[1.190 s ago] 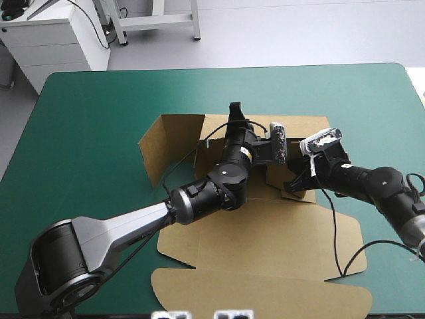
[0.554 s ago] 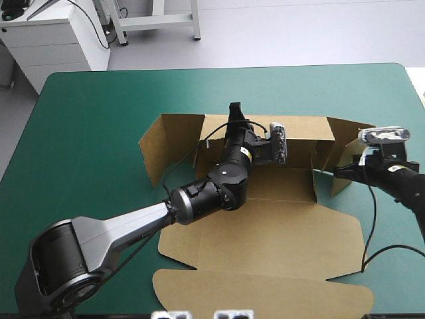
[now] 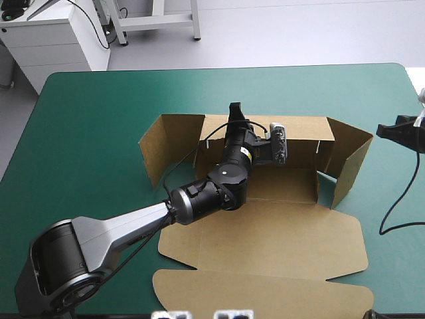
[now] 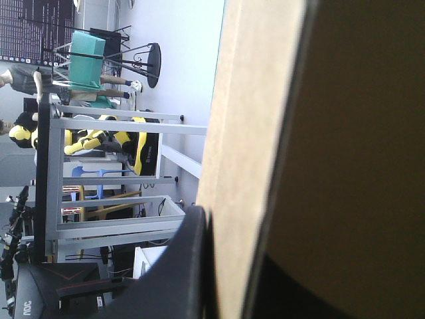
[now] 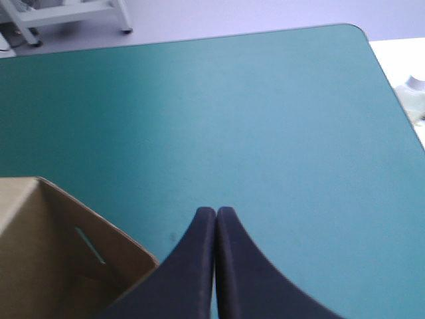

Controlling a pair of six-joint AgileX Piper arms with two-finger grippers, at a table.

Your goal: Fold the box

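Note:
The brown box [image 3: 265, 232] lies in the middle of the teal-green table, its rear wall [image 3: 302, 133] raised. Both side flaps, left [image 3: 163, 146] and right [image 3: 352, 159], stand angled outward. The base and lid panels lie flat toward the near edge. My left gripper [image 3: 234, 107] sits on the rear wall's top edge. In the left wrist view the left gripper [image 4: 229, 232] is shut on the board's edge [image 4: 252, 133], a black finger [image 4: 179, 272] showing on each side. My right gripper [image 3: 385, 130] hovers shut by the table's right edge, apart from the box. The right gripper [image 5: 216, 212] points over the cover, a box corner [image 5: 53, 252] beside it.
The lid's rounded flap [image 3: 265, 296] reaches close to the table's near edge. Teal-green cover [image 3: 99, 113] runs around the box on the far and left sides. The table's right edge [image 3: 415, 93] lies just behind the right gripper.
My right gripper has drawn out of the box and moved right to the table's edge. The right side flap swung outward with it. The left arm has not moved.

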